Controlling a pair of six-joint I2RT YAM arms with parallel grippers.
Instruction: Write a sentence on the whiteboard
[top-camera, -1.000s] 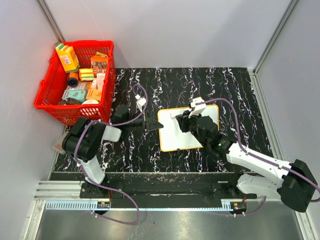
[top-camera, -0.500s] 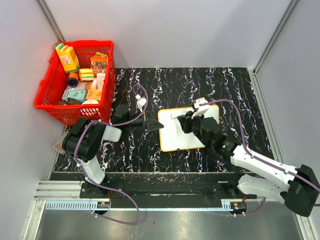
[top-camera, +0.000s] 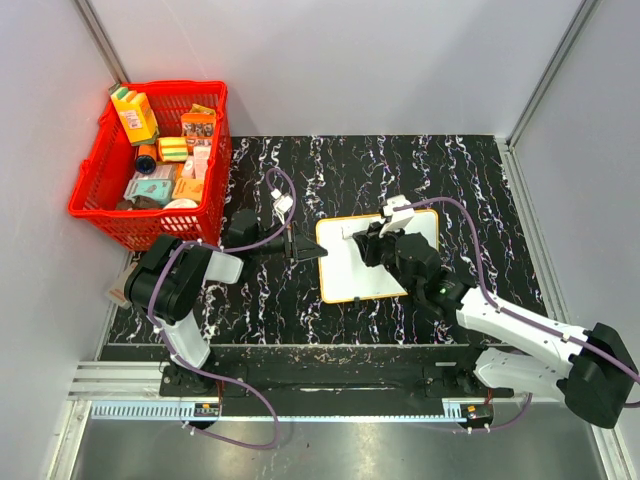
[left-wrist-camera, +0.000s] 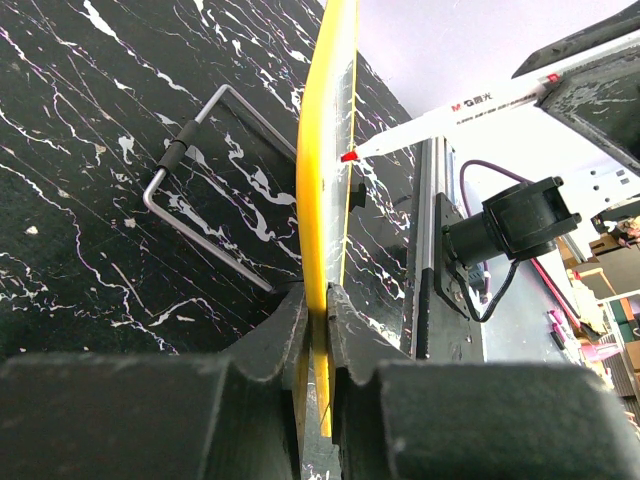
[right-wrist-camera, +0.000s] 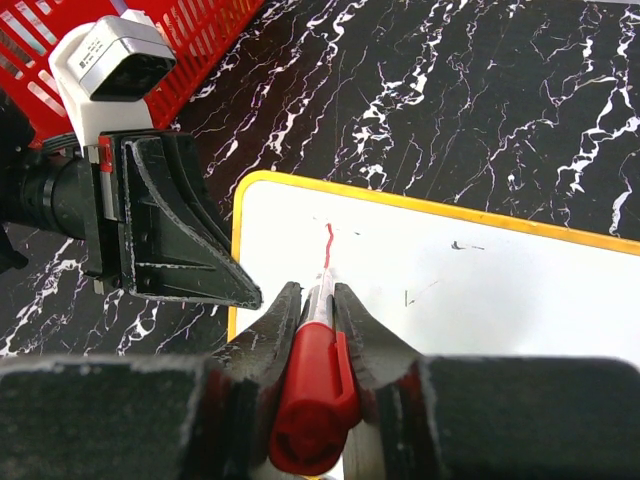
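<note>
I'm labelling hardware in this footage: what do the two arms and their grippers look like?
The left arm and right arm match: white link shells, bulky black joint housings, a purple cable looping along each. The left gripper and right gripper are black, with two wedge-shaped, scuffed fingers. A white boxy camera sits at each wrist.
</note>
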